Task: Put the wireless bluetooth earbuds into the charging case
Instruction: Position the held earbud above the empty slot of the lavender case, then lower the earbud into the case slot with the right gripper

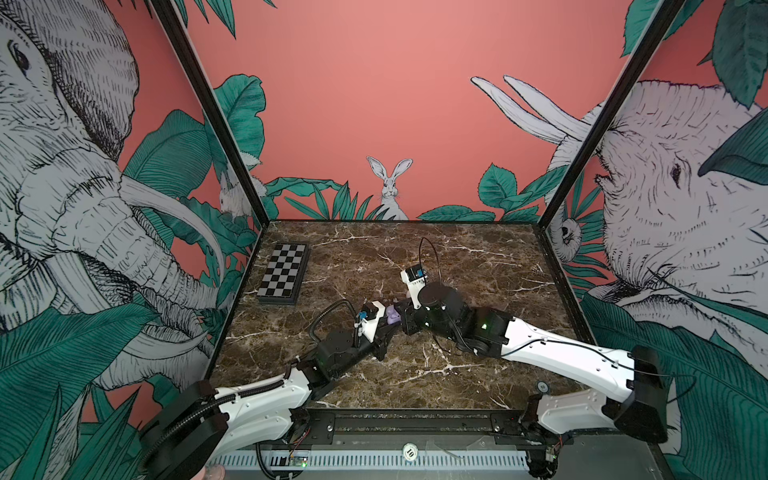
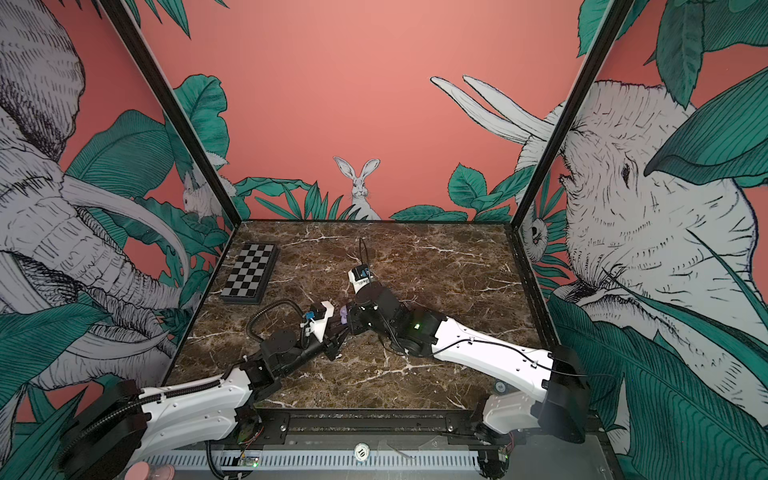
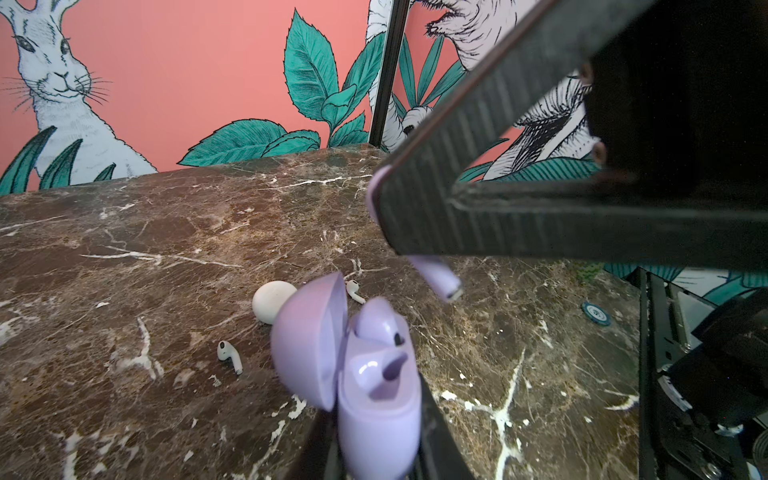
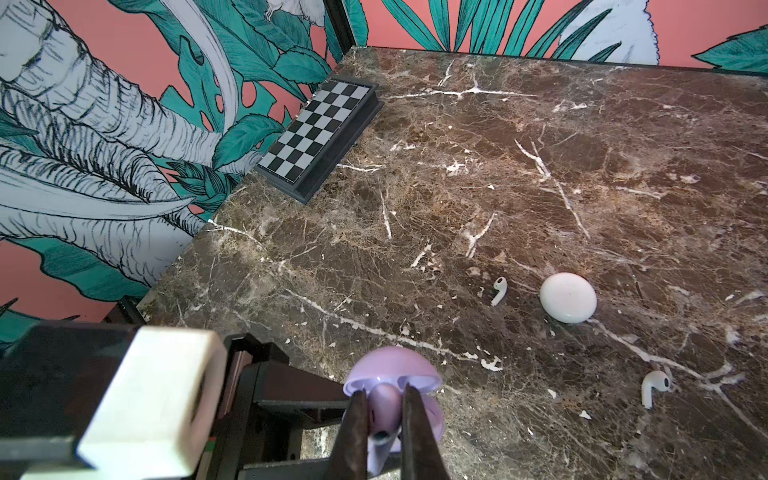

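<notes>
My left gripper is shut on the lilac charging case, whose lid stands open. One lilac earbud sits in the case beside an empty socket. My right gripper is shut on the other lilac earbud. That bud's stem hangs just above the case. In both top views the grippers meet mid-table around the case. A closed white case and two white earbuds lie on the marble.
A folded chessboard lies at the back left, by the wall. A small round token rests near the front right edge. Patterned walls enclose the table on three sides.
</notes>
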Controlling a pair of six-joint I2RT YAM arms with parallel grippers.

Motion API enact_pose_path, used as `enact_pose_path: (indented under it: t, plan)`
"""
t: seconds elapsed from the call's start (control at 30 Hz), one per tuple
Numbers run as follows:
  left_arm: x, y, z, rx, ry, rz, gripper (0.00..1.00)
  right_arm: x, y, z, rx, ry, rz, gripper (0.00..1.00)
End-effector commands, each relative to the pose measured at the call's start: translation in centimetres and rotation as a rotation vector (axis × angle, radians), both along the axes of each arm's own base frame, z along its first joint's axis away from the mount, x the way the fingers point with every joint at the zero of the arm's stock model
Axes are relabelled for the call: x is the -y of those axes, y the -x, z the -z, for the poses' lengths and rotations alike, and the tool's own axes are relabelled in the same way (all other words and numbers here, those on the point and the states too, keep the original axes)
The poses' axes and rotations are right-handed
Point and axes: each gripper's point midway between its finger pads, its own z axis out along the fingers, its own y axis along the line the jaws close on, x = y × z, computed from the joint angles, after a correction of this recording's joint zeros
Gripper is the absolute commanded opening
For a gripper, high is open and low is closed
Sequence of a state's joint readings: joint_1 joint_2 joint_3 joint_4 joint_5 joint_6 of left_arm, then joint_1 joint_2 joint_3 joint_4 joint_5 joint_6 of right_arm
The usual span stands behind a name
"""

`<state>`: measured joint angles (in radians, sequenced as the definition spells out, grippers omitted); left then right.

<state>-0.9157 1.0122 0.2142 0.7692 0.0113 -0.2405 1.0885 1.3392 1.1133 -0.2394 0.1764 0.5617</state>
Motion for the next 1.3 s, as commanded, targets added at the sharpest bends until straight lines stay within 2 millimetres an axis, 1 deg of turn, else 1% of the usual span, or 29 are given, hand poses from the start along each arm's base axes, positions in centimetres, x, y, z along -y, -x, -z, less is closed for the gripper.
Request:
enact_pose_path:
  t: [0.0,0.17,0.4,0.63,1.27]
  plan:
    - [0.5,0.2,-2.9,0.03,0.084,0.02,0.0,-0.3,-0.2,0.1,0.026,-0.01,0.015,0.06]
    - [0.7,0.5,-3.3,0.028,0.104,0.04,0.0,-0.4,-0.4,0.7,0.028,0.004,0.021,0.06]
    - [0.7,0.6,-4.0,0.032,0.124,0.048,0.0,-0.4,-0.3,0.8,0.031,0.004,0.023,0.05]
    - [0.6,0.5,-4.1,0.032,0.129,0.041,0.0,-0.4,-0.1,1.2,0.026,0.008,0.019,0.05]
    - [-0.2,0.2,-4.9,0.037,0.159,-0.005,0.0,-0.3,0.5,1.3,0.039,0.007,0.003,0.05]
